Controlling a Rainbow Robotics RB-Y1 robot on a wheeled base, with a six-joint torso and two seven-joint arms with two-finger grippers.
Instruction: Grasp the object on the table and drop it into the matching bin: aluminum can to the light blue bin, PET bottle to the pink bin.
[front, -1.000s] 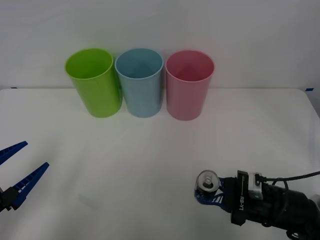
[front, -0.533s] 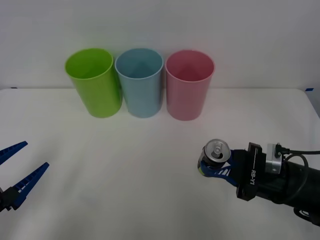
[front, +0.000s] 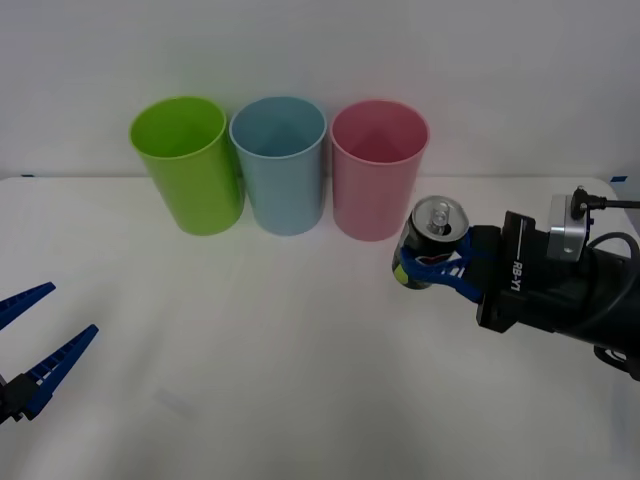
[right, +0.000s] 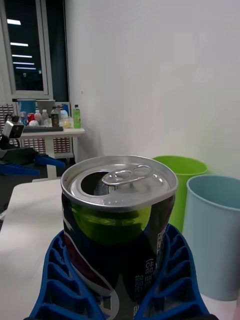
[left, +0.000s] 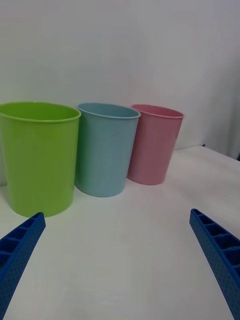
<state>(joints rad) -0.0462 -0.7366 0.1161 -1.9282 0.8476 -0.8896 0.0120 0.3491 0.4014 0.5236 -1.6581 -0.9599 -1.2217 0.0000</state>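
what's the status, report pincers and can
Right pincer shut on small silver-topped aluminum can, lifted beside tall pink plastic bin. Left pincer open, parked. Nothing blocking.

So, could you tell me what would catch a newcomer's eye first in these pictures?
Probably the can, gripped upright in the right gripper and held just in front of the pink bin. Next come the three bright bins in a row at the table's far edge: green, light blue, pink. The left gripper waits open at the near left.
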